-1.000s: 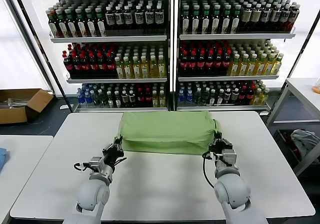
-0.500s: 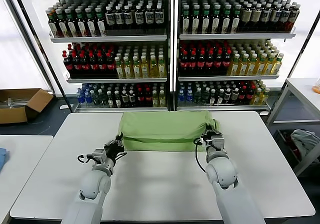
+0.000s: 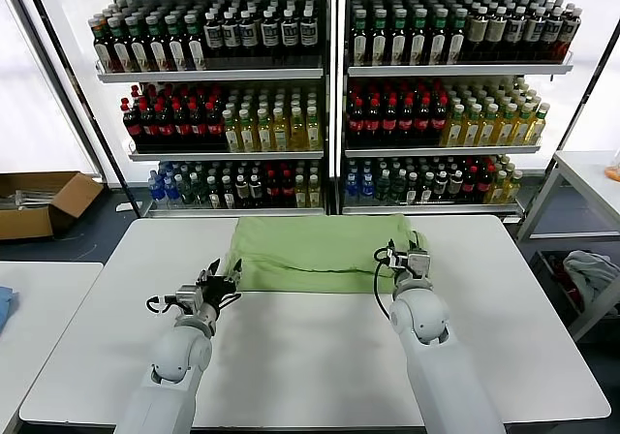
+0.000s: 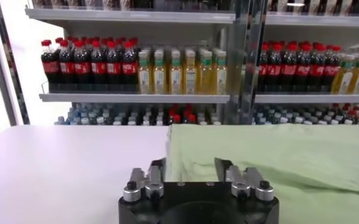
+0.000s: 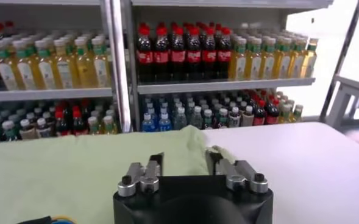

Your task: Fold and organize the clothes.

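Across the middle of the head view, toward the far edge of the desk (image 3: 320, 356), the shirt (image 3: 315, 252) lay as a flat green rectangle, no collar, buttons or print showing. It looked already folded at least once, with sleeves tucked out of sight; my judgement was that a further fold or a squaring-up of the edges was left, and then setting it in place.

Both arms were at its near edge. The left gripper (image 3: 222, 284) sat at the shirt's lower-left corner, and in its wrist view the fingers (image 4: 158, 168) stood spread with the cloth's corner just ahead between them, not pinched. The right gripper (image 3: 408, 260) sat at the lower-right corner; its fingers (image 5: 155, 162) were likewise spread, green fabric lying ahead of them, nothing clamped.

The desk was white, smooth and bare around the shirt. Behind it, filling the upper half of the frame, stood shelves (image 3: 329, 71) packed with bottles. A cardboard box (image 3: 44, 201) sat on the floor at the left edge, and a second table (image 3: 586, 177) at the right.
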Tool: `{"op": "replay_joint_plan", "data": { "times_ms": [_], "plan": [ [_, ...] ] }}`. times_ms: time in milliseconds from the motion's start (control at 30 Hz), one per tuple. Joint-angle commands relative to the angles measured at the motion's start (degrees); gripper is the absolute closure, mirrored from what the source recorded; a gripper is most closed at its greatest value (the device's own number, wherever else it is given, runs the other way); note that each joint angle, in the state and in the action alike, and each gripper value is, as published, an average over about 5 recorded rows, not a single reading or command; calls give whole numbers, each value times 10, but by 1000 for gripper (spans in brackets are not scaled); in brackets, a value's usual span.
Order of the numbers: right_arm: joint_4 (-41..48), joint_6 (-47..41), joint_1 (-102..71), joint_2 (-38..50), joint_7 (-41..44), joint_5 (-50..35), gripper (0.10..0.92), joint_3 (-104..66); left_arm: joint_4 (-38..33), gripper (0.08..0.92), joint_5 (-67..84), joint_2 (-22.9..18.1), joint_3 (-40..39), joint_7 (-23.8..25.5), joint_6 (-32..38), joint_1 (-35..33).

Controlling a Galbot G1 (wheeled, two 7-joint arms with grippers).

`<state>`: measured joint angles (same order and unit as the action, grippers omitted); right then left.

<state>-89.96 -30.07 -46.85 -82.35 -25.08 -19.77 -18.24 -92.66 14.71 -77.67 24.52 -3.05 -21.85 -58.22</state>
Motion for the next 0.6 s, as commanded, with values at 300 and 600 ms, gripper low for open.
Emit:
{"op": "replay_joint_plan", "data": {
  "times_ms": [300, 600],
  "plan": [
    [-137, -16, -113, 29, -26, -15, 204, -37, -58, 181, -10, 1, 2, -4, -26, -38],
    [-173, -30, -161, 58, -17, -18, 203, -63, -69, 177, -18, 4, 0, -9, -34, -47]
  ]
}}
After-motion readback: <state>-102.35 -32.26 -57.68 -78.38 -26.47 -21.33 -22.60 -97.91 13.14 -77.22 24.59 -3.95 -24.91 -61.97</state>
